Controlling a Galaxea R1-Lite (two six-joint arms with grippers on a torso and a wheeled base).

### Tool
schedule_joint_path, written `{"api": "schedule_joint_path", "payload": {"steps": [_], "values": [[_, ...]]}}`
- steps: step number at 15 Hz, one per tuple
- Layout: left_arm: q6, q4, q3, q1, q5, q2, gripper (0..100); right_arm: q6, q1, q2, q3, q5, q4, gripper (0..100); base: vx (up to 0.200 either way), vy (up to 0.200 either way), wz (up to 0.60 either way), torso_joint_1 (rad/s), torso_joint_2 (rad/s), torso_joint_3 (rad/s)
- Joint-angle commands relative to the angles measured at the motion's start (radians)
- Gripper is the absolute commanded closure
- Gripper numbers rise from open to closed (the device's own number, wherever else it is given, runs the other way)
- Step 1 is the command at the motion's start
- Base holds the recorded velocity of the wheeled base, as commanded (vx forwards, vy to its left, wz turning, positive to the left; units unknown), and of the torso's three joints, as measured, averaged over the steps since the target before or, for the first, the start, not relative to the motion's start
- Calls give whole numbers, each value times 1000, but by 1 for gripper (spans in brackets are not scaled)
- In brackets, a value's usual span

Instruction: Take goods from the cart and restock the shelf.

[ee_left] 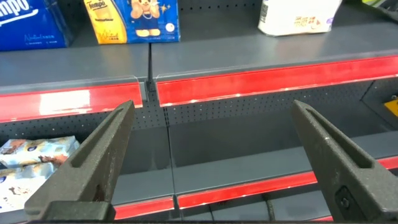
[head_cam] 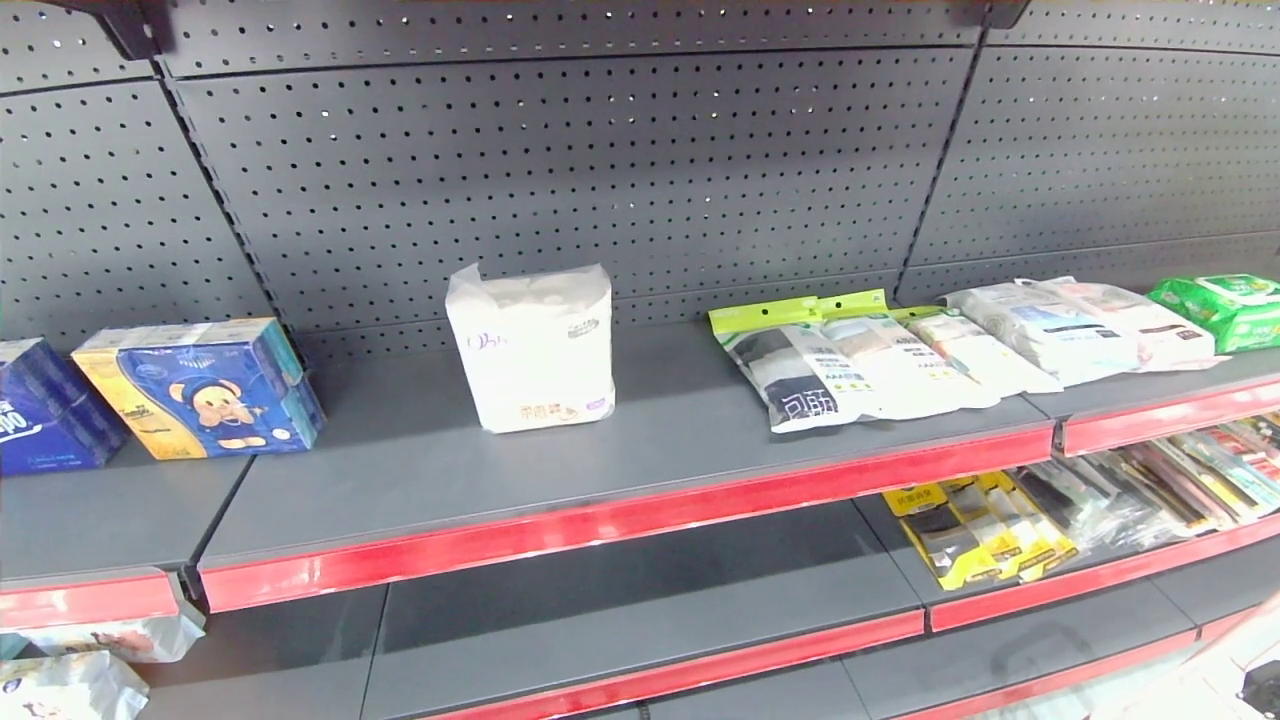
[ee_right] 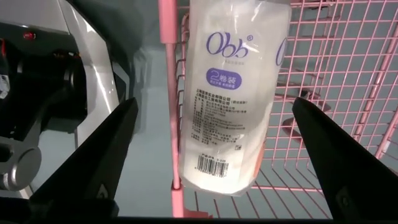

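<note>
A white paper-roll pack (ee_right: 230, 93) lies on the wire edge of the pink cart (ee_right: 329, 81). My right gripper (ee_right: 214, 155) hovers over it, open, with one finger on each side of the pack and a clear gap to both. My left gripper (ee_left: 211, 155) is open with nothing in it and faces the red front edge of the grey shelf (ee_left: 261, 78). A matching white pack (head_cam: 530, 345) stands upright in the middle of the upper shelf board (head_cam: 620, 450); its lower part is also seen as the white pack (ee_left: 298, 15) in the left wrist view.
Blue and yellow tissue boxes (head_cam: 200, 385) and a blue box (head_cam: 45, 420) stand at the shelf's left. Flat bagged goods (head_cam: 860, 365) and a green pack (head_cam: 1220, 310) lie to the right. Bare board flanks the white pack. The lower shelf holds yellow packets (head_cam: 980, 530).
</note>
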Motion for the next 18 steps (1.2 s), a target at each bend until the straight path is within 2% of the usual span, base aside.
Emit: {"api": "schedule_joint_path", "payload": {"steps": [1,10,14,18], "values": [[0,0,0,0,1,1,0,0,0,2,-8,-1,-3,0,0,0,0,0,0,0],[0,0,0,0,1,1,0,-2,0,36,-22,-4,-4,0,0,0,0,-6,11,9],[0,0,0,0,1,1,0,-8,0,38,-22,-4,-4,0,0,0,0,-144,329,175],[0,0,0,0,1,1,0,-8,0,68,-79,-8,-3,0,0,0,0,-23,51,26]]}}
